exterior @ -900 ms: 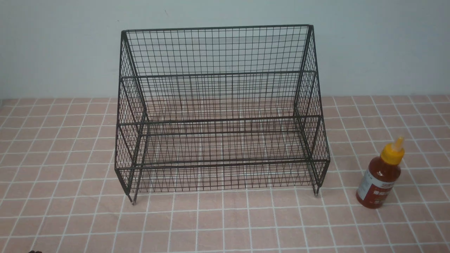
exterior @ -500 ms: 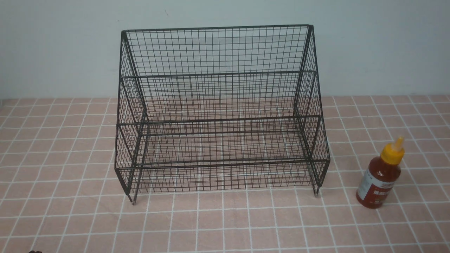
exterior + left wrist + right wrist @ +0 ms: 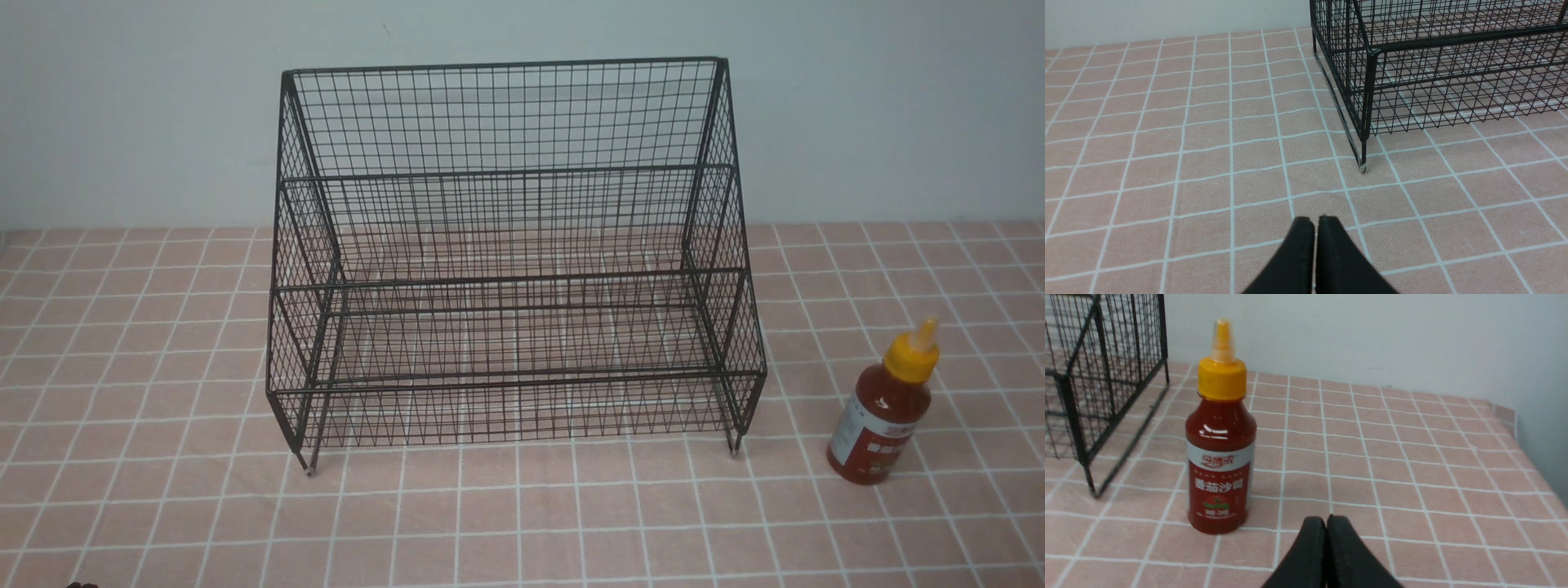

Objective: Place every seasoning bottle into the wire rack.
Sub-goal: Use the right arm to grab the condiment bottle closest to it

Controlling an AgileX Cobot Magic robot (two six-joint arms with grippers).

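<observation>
One seasoning bottle of red sauce with a yellow pointed cap stands upright on the cloth, to the right of the wire rack. The black two-tier rack stands in the middle with nothing in it. In the right wrist view the bottle stands a short way ahead of my right gripper, which is shut and empty. My left gripper is shut and empty over bare cloth, short of the rack's front left leg. Neither gripper shows in the front view.
A pink cloth with white grid lines covers the table. A pale wall rises right behind the rack. The cloth's right edge meets a wall beyond the bottle.
</observation>
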